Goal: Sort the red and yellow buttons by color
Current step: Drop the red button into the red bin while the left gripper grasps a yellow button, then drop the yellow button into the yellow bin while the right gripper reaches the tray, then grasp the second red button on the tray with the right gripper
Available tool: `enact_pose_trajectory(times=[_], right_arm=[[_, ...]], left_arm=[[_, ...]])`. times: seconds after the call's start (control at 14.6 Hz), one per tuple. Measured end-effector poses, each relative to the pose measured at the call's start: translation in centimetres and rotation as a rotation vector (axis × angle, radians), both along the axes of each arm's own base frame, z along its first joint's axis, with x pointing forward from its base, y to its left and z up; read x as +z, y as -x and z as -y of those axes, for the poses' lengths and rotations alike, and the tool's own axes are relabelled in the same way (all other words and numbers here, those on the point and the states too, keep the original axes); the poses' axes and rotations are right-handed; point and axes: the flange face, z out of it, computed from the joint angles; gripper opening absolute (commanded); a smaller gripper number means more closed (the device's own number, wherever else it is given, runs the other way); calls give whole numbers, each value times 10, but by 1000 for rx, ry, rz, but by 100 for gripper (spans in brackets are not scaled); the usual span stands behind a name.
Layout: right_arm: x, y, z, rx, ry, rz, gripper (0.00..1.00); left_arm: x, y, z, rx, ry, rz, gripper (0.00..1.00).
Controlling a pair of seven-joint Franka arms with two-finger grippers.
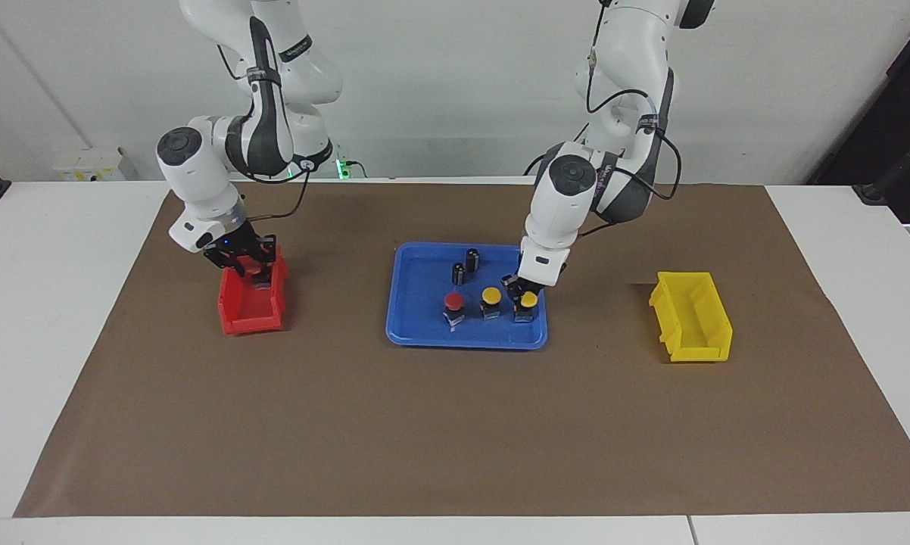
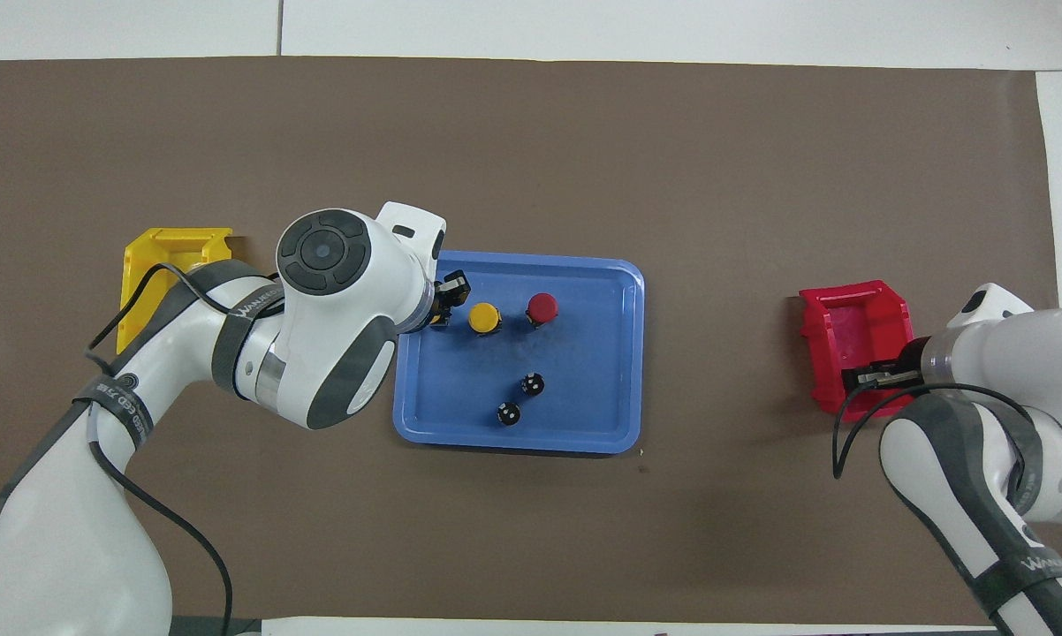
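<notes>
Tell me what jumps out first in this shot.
The blue tray mid-mat, holding a red button, two yellow buttons and two black cylinders. The left claw is shut on the yellow button nearest the yellow bin. The right claw is over the red bin.

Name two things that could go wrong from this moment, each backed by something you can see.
1. The left end effector grips the yellow button close beside the other yellow button; lifting might knock it.
2. The right end effector sits at the red bin edge nearer the robots; withdrawing could nudge the bin.
</notes>
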Motion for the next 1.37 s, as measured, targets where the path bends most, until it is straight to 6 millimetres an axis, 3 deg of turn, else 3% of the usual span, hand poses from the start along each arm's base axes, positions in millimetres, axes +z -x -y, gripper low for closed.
enact_pose_trajectory(times=[0.14,0.2,0.34,0.48,0.61,0.75,0.82,0.96,1.09,1.23,1.37], right_arm=[[27,-15,-1,6,-1,-5,59],[43,-23,-3,11,-2,-11,59],[80,-37,-14,26,-5,-26,62],[118,-59,-45,14,-5,-20,69],[146,-83,-109,-21,-14,28,72],[161,-97,-198,-94,-35,64,72],[164,-102,-247,-124,-47,74,72],[144,-102,-335,-156,-44,71,72],[100,-100,-399,-178,-39,95,72],[57,-96,-430,-190,-34,90,72],[35,-96,-435,-186,-17,69,72]], left_arm=[[27,0,-7,-6,-20,-28,2],[43,-2,-21,-18,-31,-43,2],[74,-13,-77,-67,-46,-81,2],[95,-28,-150,-128,-37,-106,2],[106,-41,-230,-200,-13,-115,2],[108,-47,-293,-247,9,-109,2],[106,-48,-314,-271,17,-109,2],[97,-48,-339,-297,25,-97,2],[78,-45,-342,-303,22,-80,2],[55,-40,-338,-309,19,-68,2],[42,-38,-338,-308,15,-54,2]])
